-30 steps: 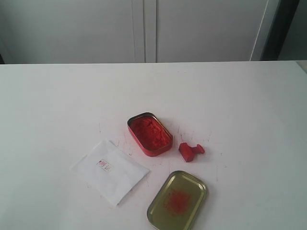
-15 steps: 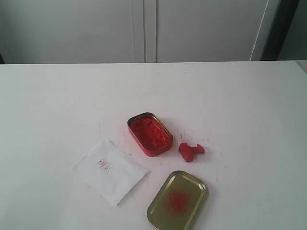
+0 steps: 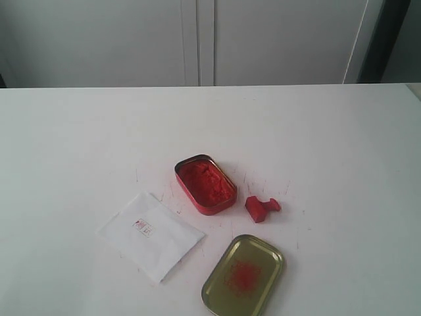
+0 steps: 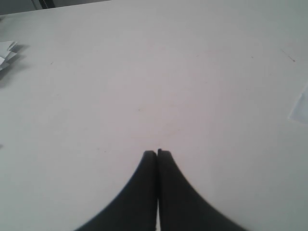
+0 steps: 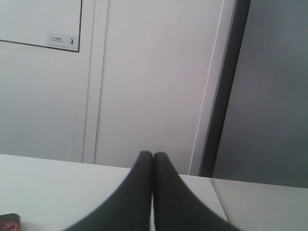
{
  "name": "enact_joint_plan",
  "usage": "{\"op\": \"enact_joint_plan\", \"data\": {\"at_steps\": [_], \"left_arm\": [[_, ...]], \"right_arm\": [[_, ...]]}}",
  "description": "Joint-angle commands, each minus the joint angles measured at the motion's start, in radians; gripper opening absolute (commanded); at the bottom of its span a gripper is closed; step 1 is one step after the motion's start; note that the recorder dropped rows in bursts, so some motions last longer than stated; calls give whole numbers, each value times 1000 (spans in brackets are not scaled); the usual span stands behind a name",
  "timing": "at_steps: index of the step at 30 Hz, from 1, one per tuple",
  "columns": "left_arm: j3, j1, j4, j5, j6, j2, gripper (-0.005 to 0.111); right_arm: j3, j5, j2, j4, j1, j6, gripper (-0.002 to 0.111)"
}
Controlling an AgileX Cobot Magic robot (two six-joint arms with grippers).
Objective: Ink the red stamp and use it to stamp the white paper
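Note:
The red stamp (image 3: 262, 207) lies on its side on the white table, just right of the open red tin of ink paste (image 3: 204, 184). The white paper (image 3: 151, 235), with a small red imprint, lies flat to the left of the gold lid. Neither arm shows in the exterior view. My left gripper (image 4: 157, 153) is shut with nothing in it, above bare table; a corner of the white paper (image 4: 301, 107) shows at that view's edge. My right gripper (image 5: 153, 155) is shut and empty, pointing over the table toward the wall.
A gold tin lid (image 3: 243, 274) with a red smear lies near the table's front edge. White cabinet doors (image 3: 197, 39) stand behind the table. Some folded white paper scraps (image 4: 6, 53) lie at the edge of the left wrist view.

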Motion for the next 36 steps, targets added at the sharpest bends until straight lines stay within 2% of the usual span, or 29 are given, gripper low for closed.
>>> {"op": "enact_joint_plan", "data": {"at_steps": [1,10,20,26,34,36], "left_arm": [[3,-3,-4,2,-4,0,0],[3,-3,-4,2,-4,0,0],[3,-3,-4,2,-4,0,0],[3,-3,-4,2,-4,0,0],[3,-3,-4,2,-4,0,0],[3,-3,-4,2,-4,0,0]], "right_arm": [[35,-8,-1,5,11,-2,0],[118,-10,-1,5,11,-2,0],[293,-10,-1,3,11,-2,0],[411,-165,-1,3,11,2,0],[544,-189,-1,5,11,4,0],[572,-249,-1,5,11,4,0]]}}
